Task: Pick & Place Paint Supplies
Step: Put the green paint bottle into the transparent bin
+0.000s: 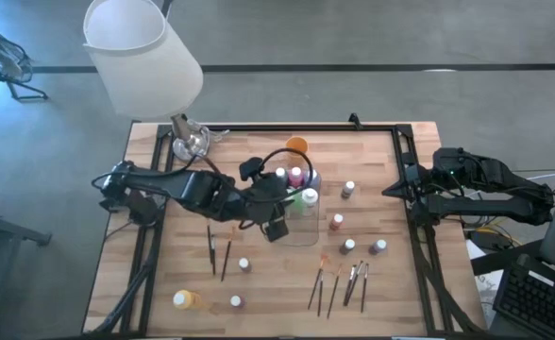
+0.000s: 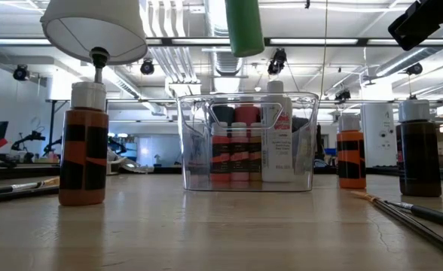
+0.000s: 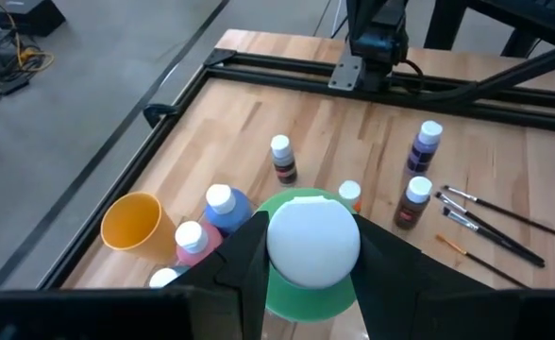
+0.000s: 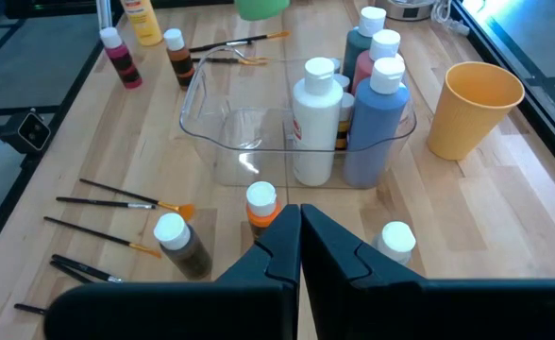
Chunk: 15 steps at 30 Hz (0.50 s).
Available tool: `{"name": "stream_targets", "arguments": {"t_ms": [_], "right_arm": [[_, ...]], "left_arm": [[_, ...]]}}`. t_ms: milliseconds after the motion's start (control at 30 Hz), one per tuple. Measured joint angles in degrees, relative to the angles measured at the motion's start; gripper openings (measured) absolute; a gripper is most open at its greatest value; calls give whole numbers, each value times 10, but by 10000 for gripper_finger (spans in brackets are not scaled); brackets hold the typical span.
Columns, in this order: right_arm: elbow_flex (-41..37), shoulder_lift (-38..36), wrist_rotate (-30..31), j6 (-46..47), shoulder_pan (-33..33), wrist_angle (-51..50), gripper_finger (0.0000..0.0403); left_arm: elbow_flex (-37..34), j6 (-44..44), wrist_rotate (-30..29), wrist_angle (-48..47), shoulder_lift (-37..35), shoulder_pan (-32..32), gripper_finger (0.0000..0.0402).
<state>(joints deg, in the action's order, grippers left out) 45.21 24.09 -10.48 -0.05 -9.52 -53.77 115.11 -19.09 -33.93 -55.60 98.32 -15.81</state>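
Observation:
My left gripper [image 1: 292,203] hangs above the clear tray [image 1: 301,231], shut on a green paint bottle [image 3: 301,300] with a white cap [image 3: 313,239]. The low view shows the bottle's lower end [image 2: 244,30] well above the tray [image 2: 248,143]. A white, a blue, a pink and a dark bottle [image 4: 367,104] stand inside the tray. More small bottles [image 1: 349,246] and thin paintbrushes [image 1: 339,283] rest on the table around it. My right gripper [image 4: 299,236] waits shut at the table's right edge [image 1: 395,189]. My left gripper pinches the green bottle's upper end [image 3: 279,283] between its two fingers [image 3: 244,260], which stand on either side of the white cap. The cap hides the exact place of contact. The bottle hangs below the fingers, nearly upright, lifted clear of the tray and table.
An orange cup [image 1: 296,146] stands just beyond the tray. A white-shaded lamp [image 1: 141,57] rises at the far left corner. Three dark brushes [image 1: 219,250] and a yellow bottle [image 1: 185,299] lie at the near left. A black frame rail [image 1: 410,170] borders the table.

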Motion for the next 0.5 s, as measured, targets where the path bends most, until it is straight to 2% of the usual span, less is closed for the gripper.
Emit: {"name": "stream_targets", "arguments": {"t_ms": [500], "right_arm": [[0, 0, 0, 0, 0, 0, 8]], "left_arm": [[-45, -5, 1, -1, 0, 18, 128]]}}
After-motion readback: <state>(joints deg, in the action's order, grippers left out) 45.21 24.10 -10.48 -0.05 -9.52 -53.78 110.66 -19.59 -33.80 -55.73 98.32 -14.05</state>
